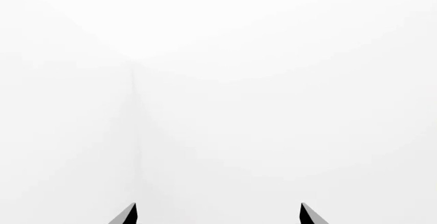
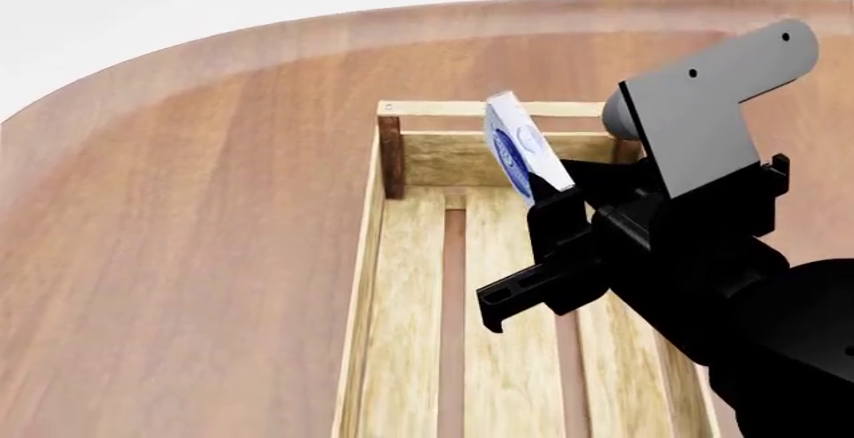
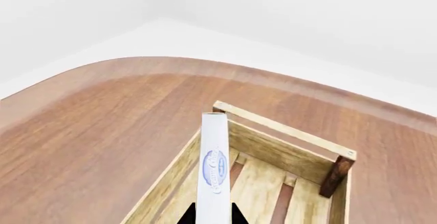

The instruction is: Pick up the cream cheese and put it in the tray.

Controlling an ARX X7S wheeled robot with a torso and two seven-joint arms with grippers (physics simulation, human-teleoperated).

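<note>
Round-edged wooden table, reddish-brown grain with a paler band along its curved rim; beyond the rim only plain white floor and walls, a faint corner seam visible from the left wrist camera. The tray sits on the table at roughly 5 o'clock in the head view: pale slatted crate, three bottom slats with dark gaps between, a dark corner post at its far left corner and a light rail across the far end. Right gripper reaches in from 4 o'clock, black body with a grey bracket above it, and hangs over the tray's far half. Its jaws are closed narrowly on the cream cheese, a thin white box with a blue oval logo, gripped at its lower end and held on edge, tilted, clear of the slats. In the right wrist view the box stands edge-on between two black fingertips, with the tray's far end wall and a second corner post behind it. Left gripper: only two dark fingertips show in its wrist view, set well apart with nothing between them, pointing at blank white wall.
</note>
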